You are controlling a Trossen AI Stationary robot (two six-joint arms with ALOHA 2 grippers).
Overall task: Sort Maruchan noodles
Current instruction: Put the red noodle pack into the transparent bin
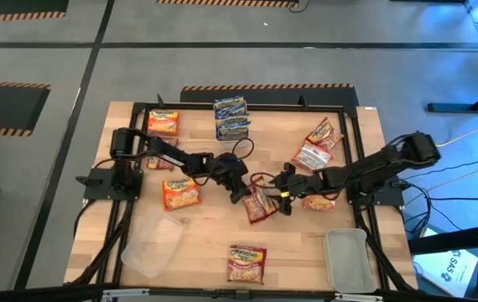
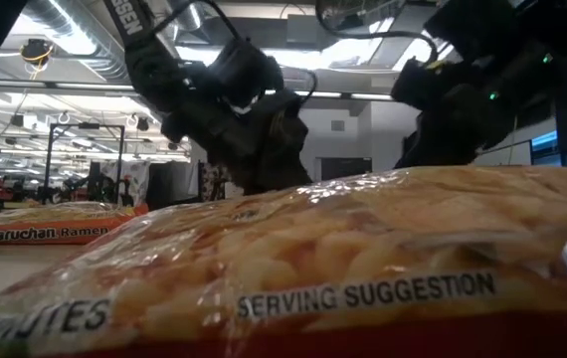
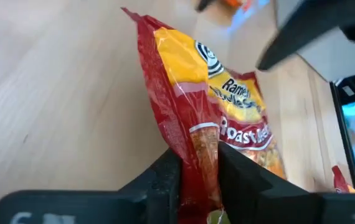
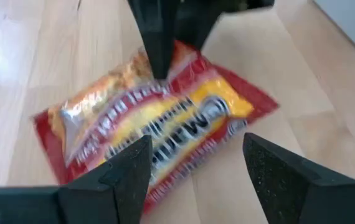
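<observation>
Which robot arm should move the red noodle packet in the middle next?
Probably the left. Its claw is already pinched shut on the red noodle packet, while the right claw hangs open just beside it, holding nothing.

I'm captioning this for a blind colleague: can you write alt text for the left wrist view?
The left gripper is shut on the edge of a red Maruchan ramen packet, which lies over the light wooden table. Part of the right arm shows blurred beyond the packet.
</observation>
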